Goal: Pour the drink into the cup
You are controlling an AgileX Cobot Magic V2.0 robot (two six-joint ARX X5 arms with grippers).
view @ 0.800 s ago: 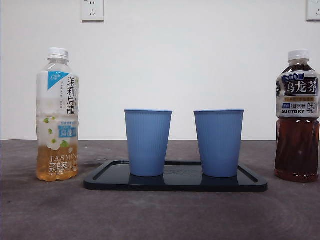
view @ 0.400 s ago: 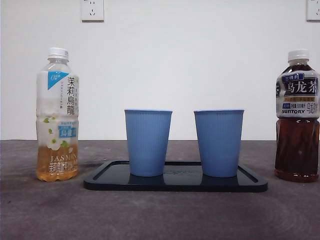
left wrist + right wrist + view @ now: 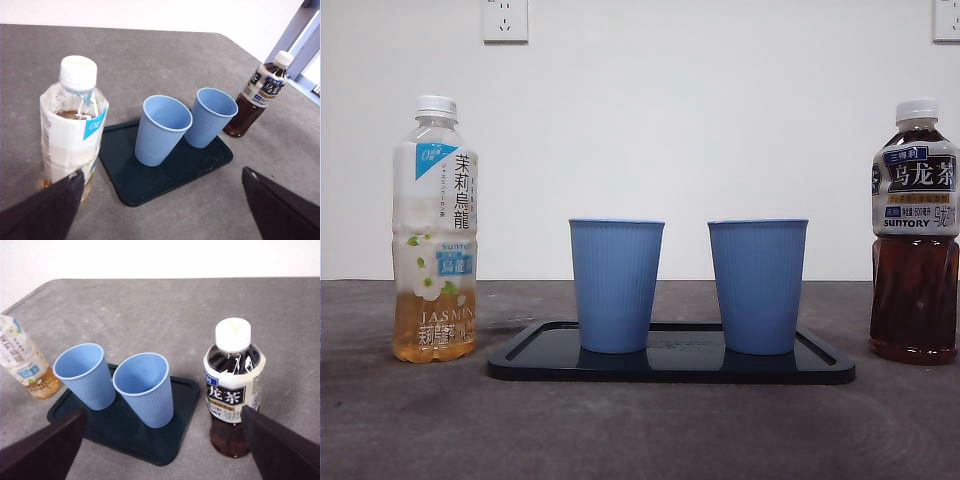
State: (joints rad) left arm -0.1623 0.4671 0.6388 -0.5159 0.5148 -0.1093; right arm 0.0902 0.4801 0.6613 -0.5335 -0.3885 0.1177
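Observation:
A jasmine tea bottle (image 3: 435,230) with a white cap stands at the left, holding a little pale tea. A dark oolong tea bottle (image 3: 915,230) stands at the right, capped. Two empty blue cups (image 3: 616,285) (image 3: 758,285) stand upright on a black tray (image 3: 820,365) between them. My left gripper (image 3: 160,171) is open and empty, raised above the table near the jasmine bottle (image 3: 72,125). My right gripper (image 3: 162,411) is open and empty, raised near the oolong bottle (image 3: 232,390). Neither gripper shows in the front view.
The grey table (image 3: 640,430) runs to a white wall with sockets (image 3: 505,20) behind. Both cups (image 3: 162,130) (image 3: 210,117) stand close together on the tray (image 3: 200,160). The table's edge lies beyond the oolong bottle (image 3: 260,97).

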